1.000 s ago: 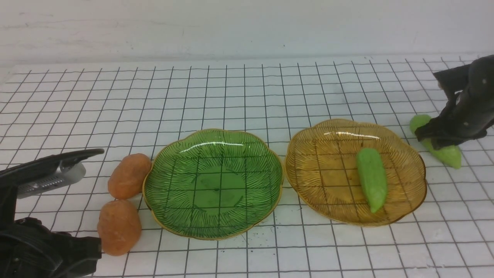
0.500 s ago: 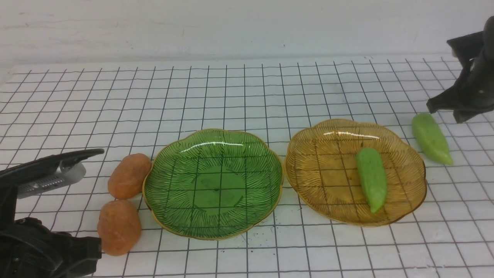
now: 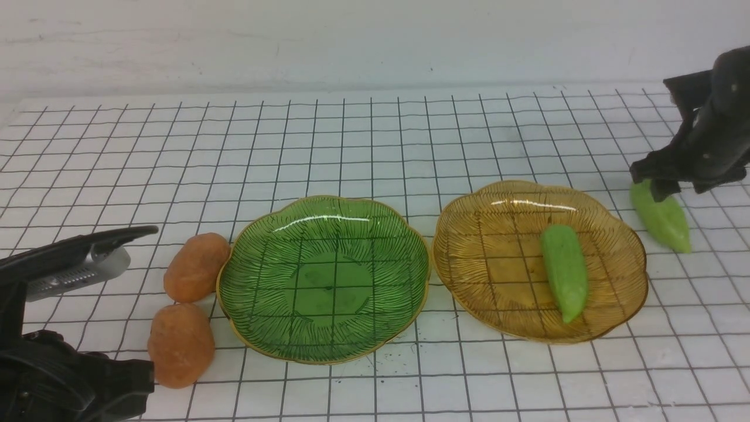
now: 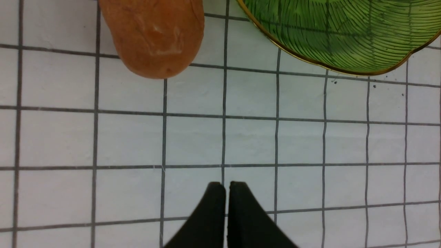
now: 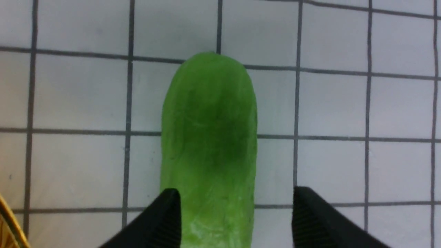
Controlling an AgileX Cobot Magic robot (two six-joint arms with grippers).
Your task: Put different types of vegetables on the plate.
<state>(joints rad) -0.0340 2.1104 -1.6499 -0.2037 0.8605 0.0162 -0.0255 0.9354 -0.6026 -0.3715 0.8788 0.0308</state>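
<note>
- The right jaws stand wide open with no grip on anything, near the right edge of the white gridded desk (image 3: 375,146). Their black ribbed fingers (image 5: 162,220) straddle the loose light green, smooth, tapered toy gourd (image 3: 665,223).
- The grasp turns on this, as I read it: the loose gourd lies between those fingers with its long axis running straight out from the wrist. The jaws would therefore close across its narrow width, not along its length.
- It is not centred. One finger looks to be against its flank and the other stands clear, so I'd expect closing to nudge it sideways.
- On the desk its long axis runs diagonally. The back end is hidden beneath the jaws and the tapered tip points toward the front right corner.
- It lies flat, near the amber ribbed glass plate (image 3: 486,258) but apart from its rim.
- That plate carries a second light green gourd (image 3: 564,272), lying roughly back to front with its tip toward the front edge.
- The green ribbed glass plate (image 3: 322,281) at mid-desk holds nothing.
- The left jaws are closed on nothing, fingertips (image 4: 210,206) together above bare desk near the front left corner.
- The farther orange-brown lumpy toy potato (image 3: 196,266) and the nearer potato (image 3: 180,344) sit just left of the green plate. The left arm is far nearer to them, and only the right arm is near the loose gourd.
</note>
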